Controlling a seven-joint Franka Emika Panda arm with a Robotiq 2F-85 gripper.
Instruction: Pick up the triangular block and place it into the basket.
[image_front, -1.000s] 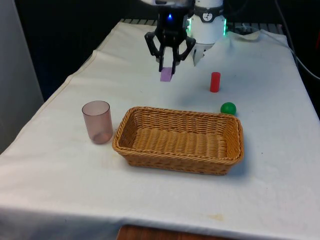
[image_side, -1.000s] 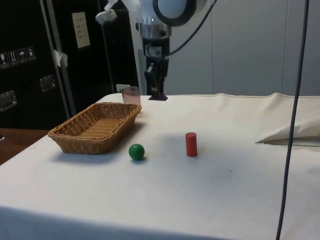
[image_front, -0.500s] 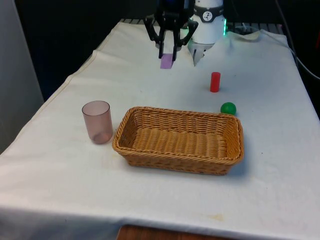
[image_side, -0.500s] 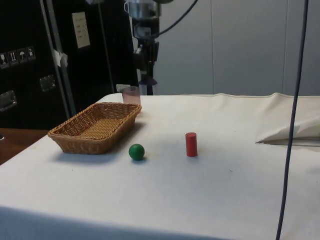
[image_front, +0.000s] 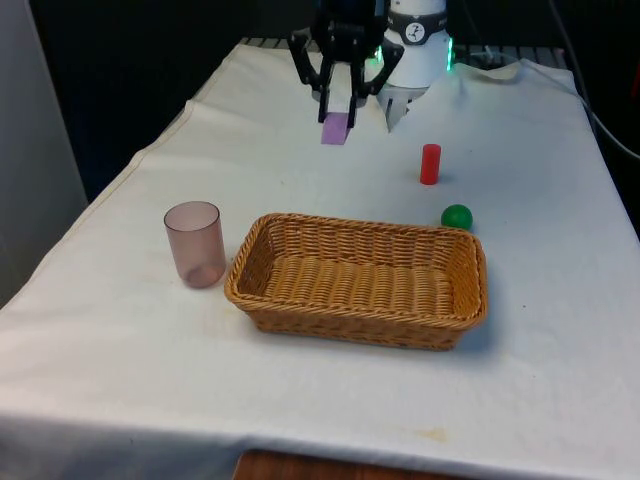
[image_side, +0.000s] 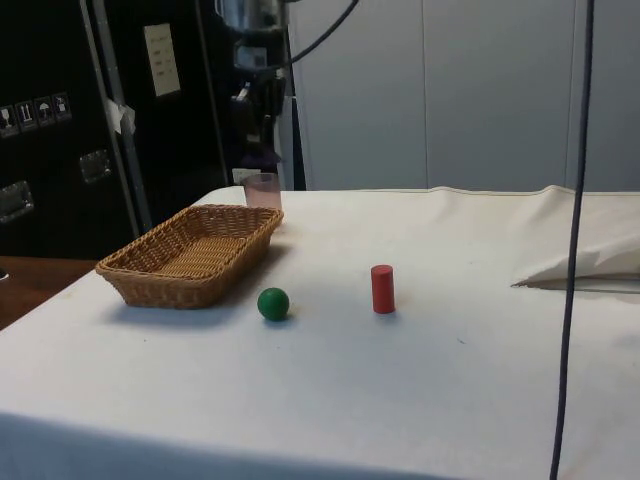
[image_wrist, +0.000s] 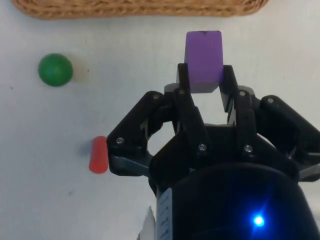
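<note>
White cloth (image_front: 110, 360) ran right across my table, smooth nearly everywhere, and there, at the side view's right, it bunched into a raised fold (image_side: 585, 266). Under its near hem in the front view, a strip of brown wood (image_front: 320, 468) peeked out. Over to the side stood dark cabinets (image_side: 60, 170), one carrying a pale label (image_side: 161, 59) and small white symbol stickers (image_side: 35, 108). Beside them, light grey wall panels (image_side: 480, 90) took the even room light. A grey surface (image_front: 30, 160) stood at the front view's left.
</note>
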